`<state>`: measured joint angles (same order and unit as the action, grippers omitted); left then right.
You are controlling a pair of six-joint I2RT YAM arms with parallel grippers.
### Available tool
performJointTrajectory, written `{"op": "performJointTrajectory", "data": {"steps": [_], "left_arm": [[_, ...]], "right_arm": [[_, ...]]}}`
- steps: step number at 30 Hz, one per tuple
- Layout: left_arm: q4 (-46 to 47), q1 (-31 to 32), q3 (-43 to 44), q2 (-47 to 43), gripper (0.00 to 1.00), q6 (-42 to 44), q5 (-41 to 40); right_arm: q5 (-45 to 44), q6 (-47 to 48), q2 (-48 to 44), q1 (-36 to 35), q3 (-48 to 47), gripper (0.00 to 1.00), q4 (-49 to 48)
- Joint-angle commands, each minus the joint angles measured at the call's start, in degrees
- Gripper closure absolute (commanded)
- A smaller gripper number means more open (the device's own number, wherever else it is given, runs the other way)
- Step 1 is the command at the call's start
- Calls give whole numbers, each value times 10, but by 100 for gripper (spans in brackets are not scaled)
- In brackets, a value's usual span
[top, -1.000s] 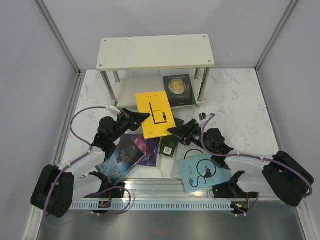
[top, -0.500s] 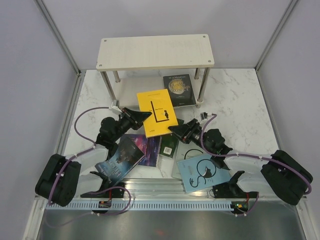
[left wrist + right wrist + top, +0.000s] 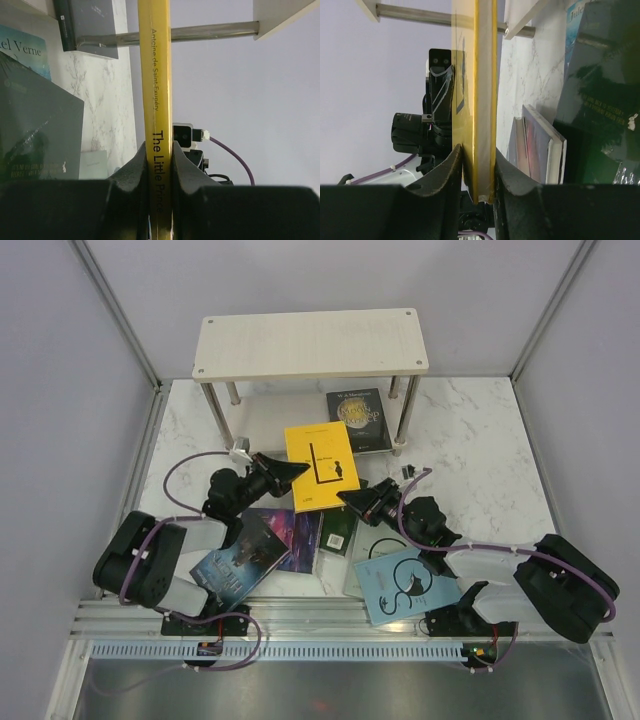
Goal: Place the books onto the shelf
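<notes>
Top external view: the yellow book [image 3: 322, 452] has hardly moved over the past second and now sits just short of the front edge of the shelf [image 3: 310, 343]. Its far corner is near the dark book [image 3: 358, 420] already lying at the 3 o'clock end of the lower tier. Over the same interval the right gripper [image 3: 350, 498] has narrowed. In the right wrist view its fingers now press both faces of the yellow book at the page edge. The left gripper [image 3: 290, 472] is clamped narrow on the spine, as the left wrist view confirms.

Finding: the book is now under a two-handed hold and is being carried to the shelf. It is judged to be in mid-transfer and not yet placed.

Arm pose: the left arm rises from its base at 7 o'clock, with the forearm angled toward 2 o'clock to meet the middle of the book's 9 o'clock edge. The right arm runs low from its base at 5 o'clock, with the forearm stretched toward 10 o'clock to the book's 5 o'clock corner. The cover faces up toward the camera.

Outstanding: the dark blue book [image 3: 240, 555], the purple book [image 3: 295, 535], the dark green book [image 3: 338, 530] and the pale blue cat book [image 3: 405, 585] lie overlapped on the table [image 3: 470, 440], at 6 o'clock from the held book.
</notes>
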<state>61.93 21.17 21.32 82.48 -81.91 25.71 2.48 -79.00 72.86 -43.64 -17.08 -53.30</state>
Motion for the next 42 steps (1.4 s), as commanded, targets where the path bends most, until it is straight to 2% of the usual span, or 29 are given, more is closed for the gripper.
{"op": "performJointTrajectory", "data": {"steps": [1,5,8,9,12,14,20,27,34,42], "left_arm": [[21,12,42,55,89,50,111],[-33,12,79,84,61,91,141],[-116,12,92,68,38,133,131],[-117,12,94,68,37,142,129],[-178,12,108,40,25,180,114],[-228,12,119,14,0,206,106],[-338,9,139,-70,0,255,73],[-435,5,139,-147,0,312,38],[-443,-3,103,-173,0,320,41],[-444,-7,101,-166,0,327,46]], "right_arm": [[-9,31,-10,-6,-41,100,-63],[-21,39,-25,12,-42,100,-44],[-19,47,-58,38,-44,100,-17],[-17,51,-58,46,-45,100,-9],[-9,56,-86,85,-49,100,26],[5,61,-98,105,-53,100,41],[52,59,-62,176,-84,100,37],[102,47,72,227,-163,100,-9],[152,-6,209,279,-222,100,-110],[205,-37,322,304,-277,100,-152]]}}
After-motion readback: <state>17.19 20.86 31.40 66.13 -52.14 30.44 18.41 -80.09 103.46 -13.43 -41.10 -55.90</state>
